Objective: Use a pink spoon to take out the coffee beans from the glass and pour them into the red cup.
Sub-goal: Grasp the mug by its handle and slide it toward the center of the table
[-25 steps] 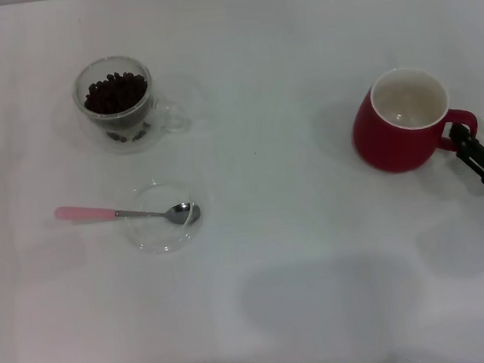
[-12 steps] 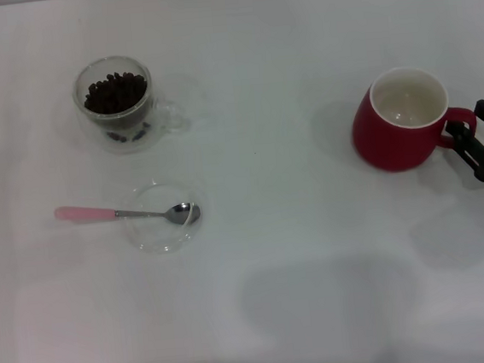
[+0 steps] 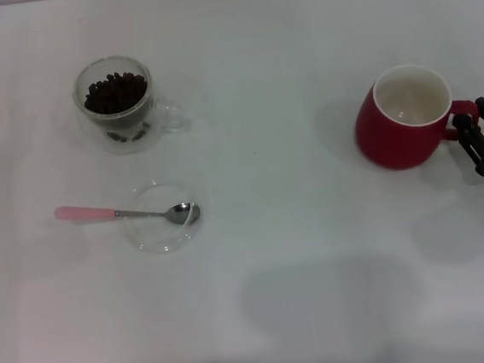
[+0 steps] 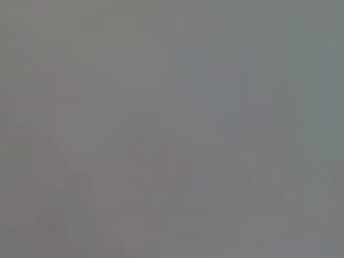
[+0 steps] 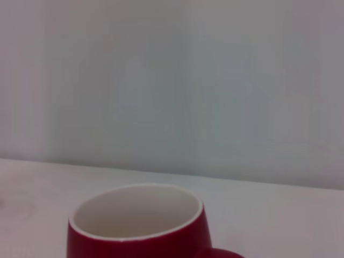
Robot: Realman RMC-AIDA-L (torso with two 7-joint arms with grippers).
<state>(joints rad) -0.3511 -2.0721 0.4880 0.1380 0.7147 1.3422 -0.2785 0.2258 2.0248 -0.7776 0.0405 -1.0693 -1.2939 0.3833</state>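
Note:
The glass (image 3: 119, 116) stands at the far left, holding a heap of coffee beans (image 3: 115, 92). The pink spoon (image 3: 86, 214) lies in front of it, with its metal bowl resting in a shallow clear dish (image 3: 163, 229). The red cup (image 3: 396, 136) stands upright at the right, and its white inside looks empty. It also shows close up in the right wrist view (image 5: 134, 236). My right gripper (image 3: 470, 130) is at the cup's right side, with its black fingers closing on the red loop handle. My left gripper is out of view, and the left wrist view shows only plain grey.
Everything stands on a white table (image 3: 300, 253). A wide bare stretch lies between the glass and the red cup. The right arm reaches in from the right edge.
My right gripper has partly closed around the cup's handle. The red cup has shifted slightly to the right and away. The glass, spoon and dish have not moved.

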